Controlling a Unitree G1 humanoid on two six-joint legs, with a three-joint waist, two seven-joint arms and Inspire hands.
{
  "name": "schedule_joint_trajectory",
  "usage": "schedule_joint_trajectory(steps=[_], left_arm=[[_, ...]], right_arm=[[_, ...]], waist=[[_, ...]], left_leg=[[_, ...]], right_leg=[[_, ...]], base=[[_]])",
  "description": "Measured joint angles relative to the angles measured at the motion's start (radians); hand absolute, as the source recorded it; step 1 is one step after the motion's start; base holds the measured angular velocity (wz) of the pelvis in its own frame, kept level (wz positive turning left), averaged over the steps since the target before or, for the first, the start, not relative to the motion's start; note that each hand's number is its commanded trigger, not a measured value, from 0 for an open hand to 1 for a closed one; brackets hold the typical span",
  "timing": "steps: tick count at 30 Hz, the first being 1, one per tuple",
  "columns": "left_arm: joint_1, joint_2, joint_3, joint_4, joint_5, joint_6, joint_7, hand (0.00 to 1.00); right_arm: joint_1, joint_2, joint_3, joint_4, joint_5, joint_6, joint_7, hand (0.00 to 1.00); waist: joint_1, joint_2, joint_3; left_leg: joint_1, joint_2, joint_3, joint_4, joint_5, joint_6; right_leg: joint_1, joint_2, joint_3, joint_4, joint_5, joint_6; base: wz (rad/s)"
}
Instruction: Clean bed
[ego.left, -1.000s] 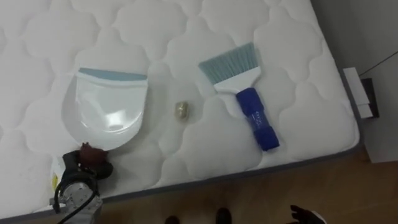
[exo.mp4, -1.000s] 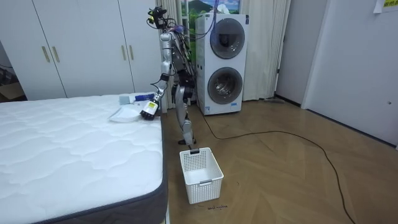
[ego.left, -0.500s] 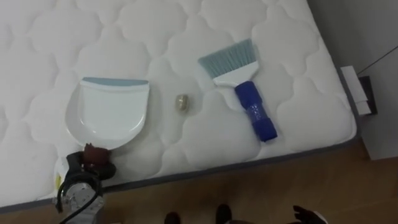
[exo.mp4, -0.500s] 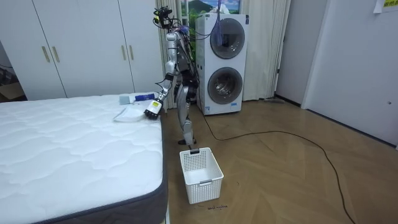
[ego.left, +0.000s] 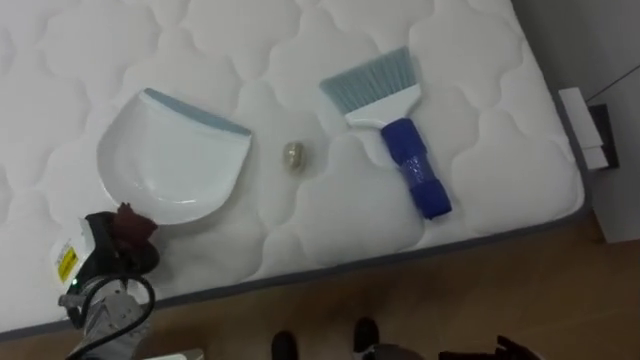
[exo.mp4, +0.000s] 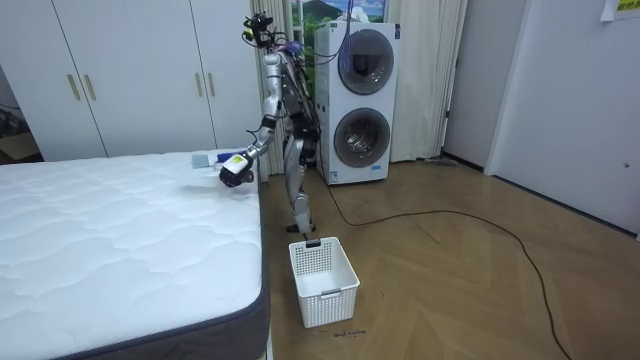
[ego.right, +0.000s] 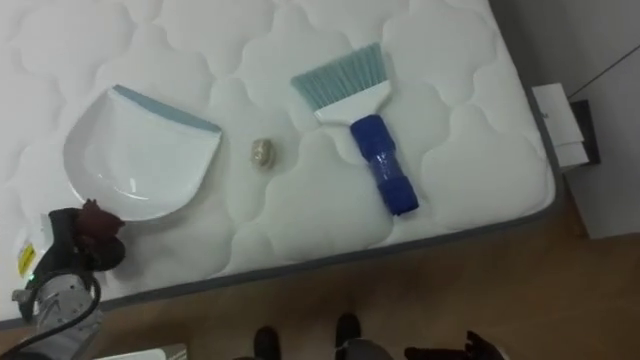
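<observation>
At the bed (ego.left: 330, 230) edge, left hand (ego.left: 122, 232) clenched round dustpan (ego.left: 175, 165) handle; small scrap (ego.left: 293, 153) lies between dustpan and brush (ego.left: 398, 130), touching neither.

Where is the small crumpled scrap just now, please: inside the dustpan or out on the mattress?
Out. The scrap lies on the mattress between the dustpan and the brush, touching neither; the dustpan's tray shows bare white.

The bed (ego.left: 330, 215) wears matt, quilted white cloth. At nine o'clock of the crumpled, dull pellet (ego.left: 293, 154), the dustpan (ego.left: 175, 165) is smooth glossy white plastic. At two o'clock, the brush (ego.left: 398, 140) has a shiny blue plastic handle and pale bristles. The floor (ego.left: 470, 290) is polished wood.
</observation>
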Motion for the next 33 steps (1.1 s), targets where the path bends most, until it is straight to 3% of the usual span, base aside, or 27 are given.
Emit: schedule_joint_trajectory(steps=[7, 14, 20, 29, 31, 33], left_arm=[[0.032, 0.015, -0.002, -0.023, 0.044, -0.009, 0.022, 1.00], [0.069, 0.032, -0.004, -0.021, 0.045, -0.016, 0.022, 1.00], [0.088, 0.078, -0.020, -0.023, 0.052, -0.039, 0.022, 1.00], [0.166, 0.078, -0.029, -0.098, 0.041, -0.048, 0.025, 1.00], [0.204, 0.078, -0.039, -0.117, 0.046, -0.056, 0.023, 1.00], [0.233, 0.082, -0.035, -0.152, 0.050, -0.064, 0.022, 1.00]], right_arm=[[-0.010, -0.011, -0.103, 0.013, 0.044, 0.000, 0.008, 0.00], [-0.017, -0.017, -0.148, 0.013, 0.112, -0.001, 0.007, 0.00], [-0.026, -0.025, -0.167, -0.026, 0.134, -0.034, -0.025, 0.00], [-0.049, -0.078, -0.226, -0.208, 0.150, -0.074, -0.181, 0.00], [-0.046, -0.084, -0.231, -0.283, 0.125, -0.099, -0.236, 0.00], [-0.026, -0.084, -0.249, -0.370, 0.057, -0.117, -0.281, 0.00]], waist=[[0.005, 0.004, 0.0003], [0.004, 0.000, -0.0022], [0.009, 0.001, -0.0102], [0.018, 0.004, -0.0148], [0.026, 0.001, -0.0220], [0.029, 0.001, -0.0240]], left_leg=[[-0.002, -0.002, 0.001, 0.009, 0.000, 0.000], [-0.015, 0.001, 0.001, 0.019, 0.000, 0.000], [-0.013, 0.000, 0.003, 0.035, 0.001, 0.002], [-0.002, 0.001, 0.024, 0.027, 0.000, 0.005], [0.008, 0.001, 0.035, 0.018, 0.000, 0.005], [0.005, 0.001, 0.034, 0.016, 0.002, 0.004]], right_leg=[[-0.010, -0.005, -0.004, 0.025, -0.004, -0.004], [-0.013, -0.004, -0.008, 0.013, -0.005, -0.005], [-0.003, -0.007, -0.010, 0.016, -0.003, -0.003], [-0.015, -0.006, 0.012, 0.033, 0.000, -0.001], [-0.014, -0.003, 0.025, 0.034, 0.000, -0.001], [-0.015, -0.003, 0.025, 0.032, -0.001, -0.001]], base=[[0.00], [0.00], [-0.01], [-0.06], [-0.15], [-0.02]])
